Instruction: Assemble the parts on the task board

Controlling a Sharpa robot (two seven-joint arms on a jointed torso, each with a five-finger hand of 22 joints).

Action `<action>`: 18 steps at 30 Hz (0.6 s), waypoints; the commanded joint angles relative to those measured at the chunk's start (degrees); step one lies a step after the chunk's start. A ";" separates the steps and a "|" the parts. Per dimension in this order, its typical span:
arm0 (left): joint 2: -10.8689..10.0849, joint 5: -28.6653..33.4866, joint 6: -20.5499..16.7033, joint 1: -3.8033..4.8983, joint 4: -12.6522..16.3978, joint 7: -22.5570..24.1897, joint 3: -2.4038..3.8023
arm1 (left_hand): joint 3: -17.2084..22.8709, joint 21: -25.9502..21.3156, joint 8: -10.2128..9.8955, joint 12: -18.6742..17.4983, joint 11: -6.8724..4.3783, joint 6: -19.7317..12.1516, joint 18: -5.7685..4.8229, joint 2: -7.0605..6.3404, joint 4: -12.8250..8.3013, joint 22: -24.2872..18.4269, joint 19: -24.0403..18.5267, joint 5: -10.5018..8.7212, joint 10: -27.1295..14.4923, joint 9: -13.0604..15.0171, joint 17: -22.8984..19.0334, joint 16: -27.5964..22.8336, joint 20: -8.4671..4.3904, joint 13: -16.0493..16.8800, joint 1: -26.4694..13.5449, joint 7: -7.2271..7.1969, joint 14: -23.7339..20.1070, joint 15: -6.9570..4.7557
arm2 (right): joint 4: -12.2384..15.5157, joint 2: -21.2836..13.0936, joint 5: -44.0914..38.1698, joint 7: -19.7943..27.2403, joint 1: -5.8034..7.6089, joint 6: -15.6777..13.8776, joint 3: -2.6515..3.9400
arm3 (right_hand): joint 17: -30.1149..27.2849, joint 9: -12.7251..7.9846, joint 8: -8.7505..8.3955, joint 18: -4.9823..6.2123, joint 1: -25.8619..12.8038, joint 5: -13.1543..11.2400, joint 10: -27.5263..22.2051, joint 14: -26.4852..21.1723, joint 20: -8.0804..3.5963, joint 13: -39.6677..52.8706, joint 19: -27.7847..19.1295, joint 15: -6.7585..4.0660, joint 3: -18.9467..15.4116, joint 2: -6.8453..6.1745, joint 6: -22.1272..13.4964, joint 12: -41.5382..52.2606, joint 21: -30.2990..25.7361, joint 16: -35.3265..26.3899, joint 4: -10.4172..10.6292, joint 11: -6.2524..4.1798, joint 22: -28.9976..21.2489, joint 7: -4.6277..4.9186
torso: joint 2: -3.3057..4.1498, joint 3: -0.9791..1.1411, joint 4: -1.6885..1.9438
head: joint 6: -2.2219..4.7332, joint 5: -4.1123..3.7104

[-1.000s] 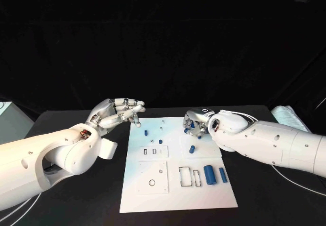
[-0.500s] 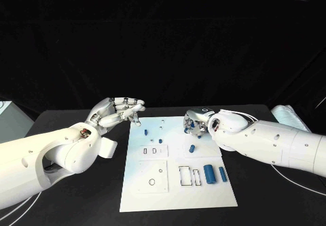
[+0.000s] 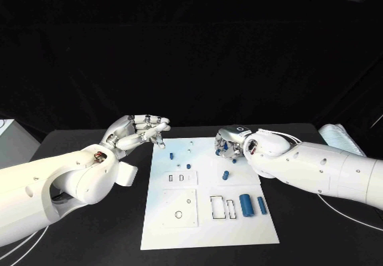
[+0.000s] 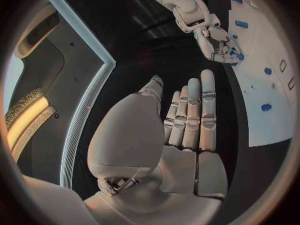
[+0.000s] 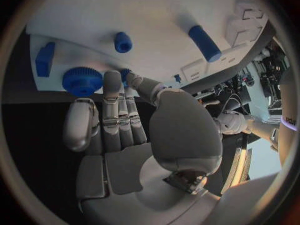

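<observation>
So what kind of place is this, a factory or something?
More likely a robot test lab: a black table against black curtains, a white task board with small blue parts, and two robot hands, left, right.

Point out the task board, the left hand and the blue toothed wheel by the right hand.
task board (image 3: 203, 227): head view, bare near end of the plate.
left hand (image 3: 137, 133): head view, middle of the hand.
toothed wheel (image 5: 82, 80): right wrist view, top face.

Head camera looks down on the task board (image 3: 209, 194) (wrist cameras, behind each palm, share it)
</observation>
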 commanded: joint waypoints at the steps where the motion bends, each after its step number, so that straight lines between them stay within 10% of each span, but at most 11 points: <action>1: 0.05 -0.19 0.85 0.11 0.04 0.32 0.05 | -0.21 0.31 -0.30 -0.23 0.07 -0.40 0.09 0.27 0.03 0.07 -0.43 -0.23 -0.47 0.07 -0.06 -0.33 0.06 0.09 -0.24 0.19 -0.21 -0.02 | 0.37 -0.04 -1.20 -1.26 -0.03 -2.08 0.00 | 0.08 0.19 0.19 -0.97 0.92 0.25 0.45 0.03 -0.32 0.00 0.24 -0.27 0.07 1.15 0.10 0.28 0.22 0.34 -0.23 -0.15 -0.04 0.04 | 0.03 0.01 -0.06 | -0.06 0.04; 18: 0.11 -0.18 0.85 0.12 -0.22 0.30 0.05 | -0.21 0.38 -0.39 -0.34 0.11 -0.59 0.11 0.27 -0.02 0.12 -0.61 -0.23 -0.67 0.09 -0.09 -0.52 0.11 0.08 -0.10 0.21 -0.25 0.01 | 1.30 2.45 -2.15 -4.27 1.14 -7.23 0.53 | 0.29 0.71 0.30 -0.95 -0.11 0.26 0.12 0.08 -0.20 -0.11 0.20 -0.07 -0.15 0.47 -0.34 -0.22 0.13 0.39 -0.07 0.09 -0.13 0.18 | 0.18 -0.02 0.19 | 0.49 0.24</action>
